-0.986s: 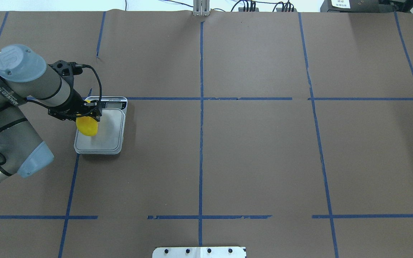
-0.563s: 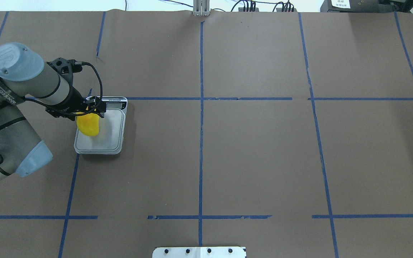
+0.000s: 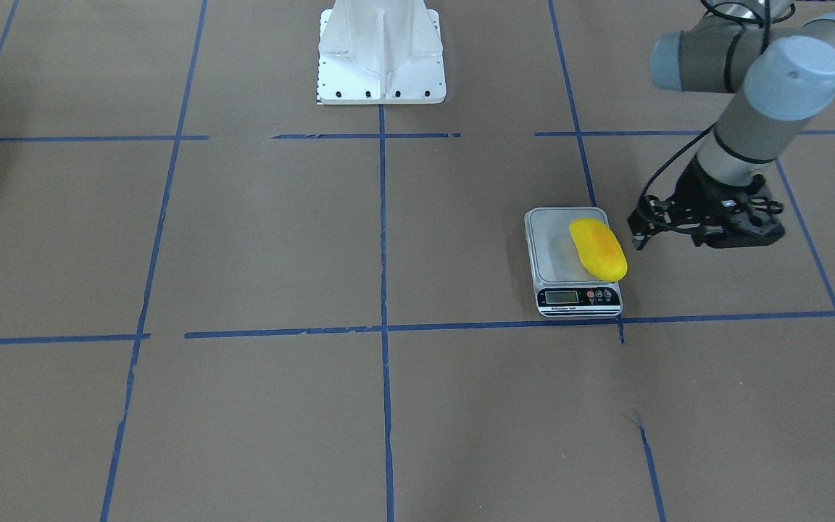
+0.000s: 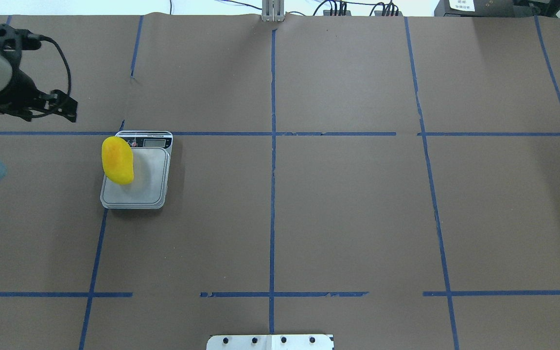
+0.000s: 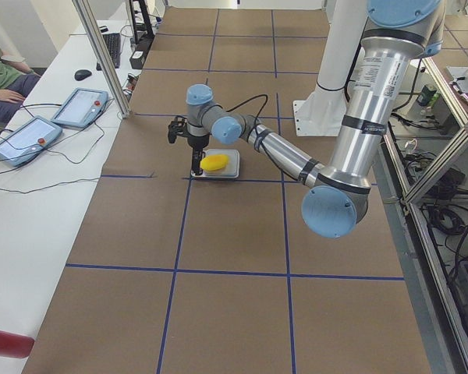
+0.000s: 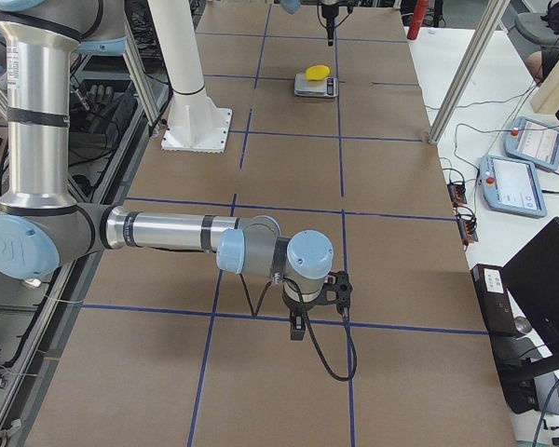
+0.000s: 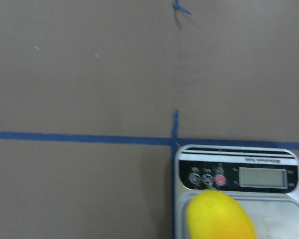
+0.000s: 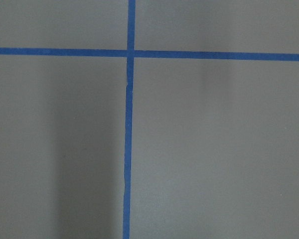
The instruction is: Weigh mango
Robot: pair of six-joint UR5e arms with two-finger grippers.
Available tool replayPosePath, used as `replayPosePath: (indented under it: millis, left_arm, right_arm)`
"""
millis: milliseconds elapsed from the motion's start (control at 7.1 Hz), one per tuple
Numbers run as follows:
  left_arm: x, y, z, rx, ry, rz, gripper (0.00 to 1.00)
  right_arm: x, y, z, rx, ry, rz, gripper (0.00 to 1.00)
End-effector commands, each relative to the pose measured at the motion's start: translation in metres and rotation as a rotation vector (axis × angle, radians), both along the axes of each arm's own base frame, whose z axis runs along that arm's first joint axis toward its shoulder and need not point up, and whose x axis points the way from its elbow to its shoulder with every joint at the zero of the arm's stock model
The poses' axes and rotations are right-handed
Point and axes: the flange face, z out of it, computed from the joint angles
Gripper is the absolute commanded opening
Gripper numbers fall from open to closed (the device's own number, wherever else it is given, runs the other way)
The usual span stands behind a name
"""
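Observation:
The mango (image 4: 117, 160), bright yellow and oblong, lies on the left part of the small silver scale (image 4: 148, 182), overhanging its edge a little. It also shows in the front view (image 3: 597, 249) and the left wrist view (image 7: 220, 216), close to the scale's display (image 7: 261, 177). My left gripper (image 4: 70, 111) is open and empty, off to the left of the scale and apart from it; it also shows in the front view (image 3: 637, 233). My right gripper (image 6: 297, 329) hangs over bare table far from the scale; I cannot tell whether it is open or shut.
The brown table cover is marked with blue tape lines (image 4: 272, 146). The white robot base (image 3: 381, 51) stands at the table's robot side. Operator tablets (image 5: 23, 136) lie on the side bench, behind a metal post (image 5: 101, 54).
My left gripper has let go of the mango and drawn back to the left and away from the scale. The mango stays on the scale.

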Motion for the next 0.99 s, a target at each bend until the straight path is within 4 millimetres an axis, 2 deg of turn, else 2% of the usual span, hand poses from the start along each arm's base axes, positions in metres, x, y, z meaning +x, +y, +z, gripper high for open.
replayPosePath:
  millis: [0, 141, 282, 423, 845]
  left_arm:
    - [-0.119, 0.015, 0.104, 0.005, -0.006, 0.114, 1.0]
    - [-0.177, 0.018, 0.172, 0.012, -0.011, 0.163, 1.0]
    - [-0.214, 0.034, 0.224, -0.004, 0.022, 0.195, 1.0]
    - [-0.237, 0.046, 0.25, 0.017, 0.018, 0.225, 1.0]
    - [-0.26, 0.054, 0.256, -0.003, 0.022, 0.181, 1.0]
  right_arm:
    - [0.0, 0.0, 0.0, -0.001, 0.0, 0.0, 1.0]
    - [0.0, 0.0, 0.0, -0.001, 0.0, 0.0, 1.0]
    - [0.0, 0.0, 0.0, -0.001, 0.0, 0.0, 1.0]
    - [0.0, 0.0, 0.0, -0.001, 0.0, 0.0, 1.0]
    - [0.0, 0.001, 0.001, -0.001, 0.0, 0.0, 1.0]
